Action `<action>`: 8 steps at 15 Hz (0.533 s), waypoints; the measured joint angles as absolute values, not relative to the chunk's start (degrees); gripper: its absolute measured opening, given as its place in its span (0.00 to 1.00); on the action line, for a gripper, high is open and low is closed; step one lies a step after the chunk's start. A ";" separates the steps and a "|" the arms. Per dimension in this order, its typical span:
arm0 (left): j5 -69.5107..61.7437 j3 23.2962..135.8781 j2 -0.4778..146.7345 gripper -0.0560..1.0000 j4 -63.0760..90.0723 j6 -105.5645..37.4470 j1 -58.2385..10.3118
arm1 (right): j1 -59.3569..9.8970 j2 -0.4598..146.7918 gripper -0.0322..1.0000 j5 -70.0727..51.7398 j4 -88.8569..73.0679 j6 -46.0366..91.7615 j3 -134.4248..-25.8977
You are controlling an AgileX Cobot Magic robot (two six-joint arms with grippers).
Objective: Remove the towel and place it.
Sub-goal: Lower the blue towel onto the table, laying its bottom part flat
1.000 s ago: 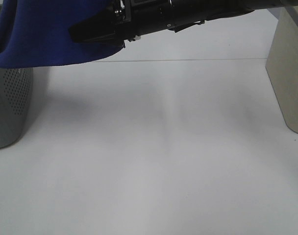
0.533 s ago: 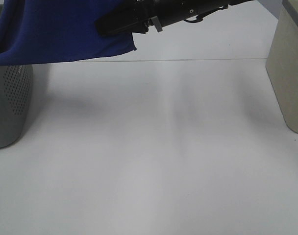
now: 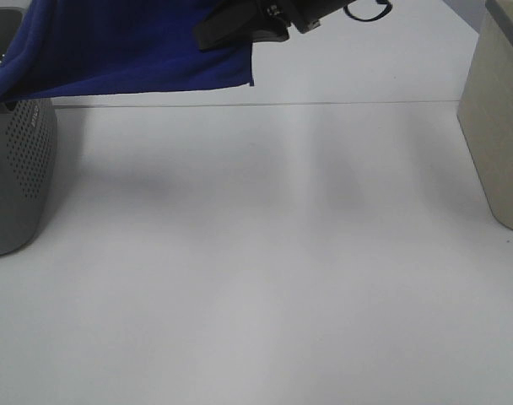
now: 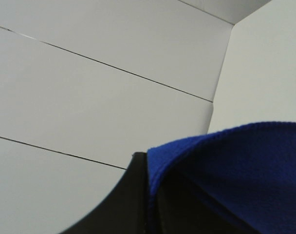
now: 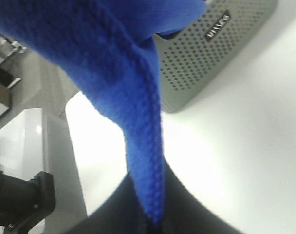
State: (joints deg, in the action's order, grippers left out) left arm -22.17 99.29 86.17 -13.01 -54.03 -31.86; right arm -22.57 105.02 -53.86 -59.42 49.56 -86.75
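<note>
Right claw (image 3: 218,32): closed on towel (image 3: 130,51) edge, upper middle of frame.
Left claw (image 4: 150,195): seems pinched on towel too.
Towel: lifted, left end over basket (image 3: 20,169), upper left.
Risk: cloth may catch basket rim and drag it.

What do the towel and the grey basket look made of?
The towel: soft plush fabric, likely microfibre; looped knit texture, matte royal blue, drapes in folds. The basket: rigid grey wall with rows of small punched holes, matte; plastic or coated metal, cannot tell which.
</note>
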 joint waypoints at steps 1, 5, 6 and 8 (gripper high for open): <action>-22.17 99.24 86.52 0.05 -12.43 -50.53 -31.86 | -22.57 103.08 0.04 -51.97 -54.09 43.89 -86.92; -21.77 99.24 87.89 0.05 -12.26 -38.56 -31.86 | -22.57 98.55 0.04 -54.83 -23.89 22.06 -96.20; -18.79 99.18 88.24 0.05 -12.83 -37.82 -31.86 | -22.57 98.38 0.04 -61.65 -10.31 16.27 -104.62; -15.36 99.18 88.24 0.05 -12.95 -37.70 -31.86 | -22.57 98.38 0.04 -65.60 -3.95 14.95 -110.35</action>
